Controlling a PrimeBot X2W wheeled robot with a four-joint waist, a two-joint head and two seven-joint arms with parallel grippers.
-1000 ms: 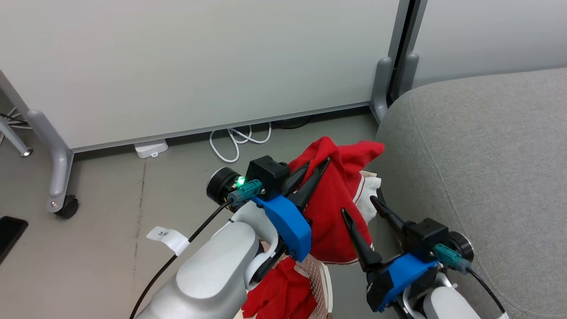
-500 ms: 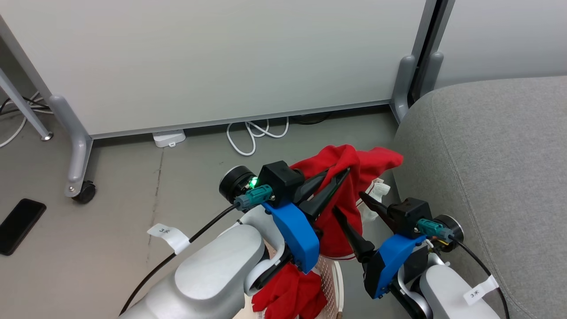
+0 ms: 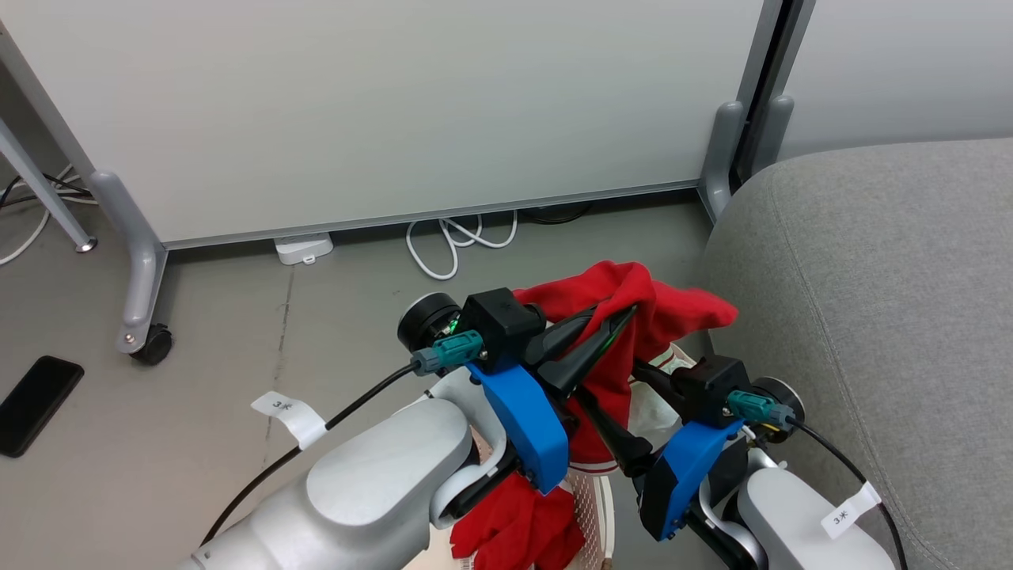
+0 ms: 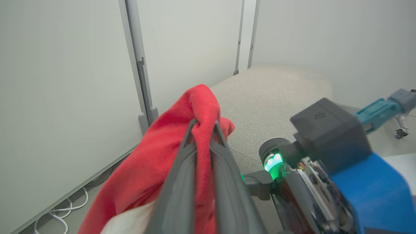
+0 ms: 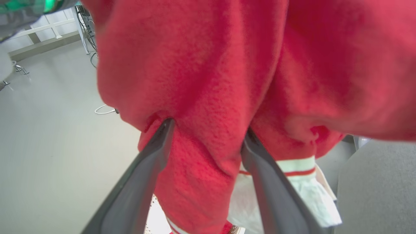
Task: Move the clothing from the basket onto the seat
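The left gripper (image 3: 613, 328) is clamped on the lifted garment (image 3: 665, 305), its two dark fingers pressed together with a fold of red cloth pinched near the tips. In the left wrist view the same grasp shows from close by: the left gripper (image 4: 203, 125) holds a ridge of the lifted garment (image 4: 152, 162), and the fabric drapes down to that view's left, with a white patch low in the frame.

The right gripper (image 3: 607, 378) sits just beside the left one, lower and nearer the seat (image 3: 870, 277). Its fingers stand apart, not closed on anything. In the right wrist view the right gripper (image 5: 208, 126) has its two fingers spread, with their tips pushed into the hanging red cloth of the lifted garment (image 5: 211, 65), so a bulge of fabric lies between them. White trim with a red stripe (image 5: 297, 165) hangs below.

The lifted garment hangs in the air above the basket (image 3: 592, 497) and close to the seat's rounded edge; whether it touches the seat cannot be told. A second garment (image 3: 514, 530), also red, lies in the basket, partly hidden under the left forearm.

Behind, a pale partition panel (image 3: 380, 103) stands on the floor (image 3: 237, 332), with a loop of white cable (image 3: 443, 245) at its foot and a black phone (image 3: 36, 404) lying on the floor to the left.
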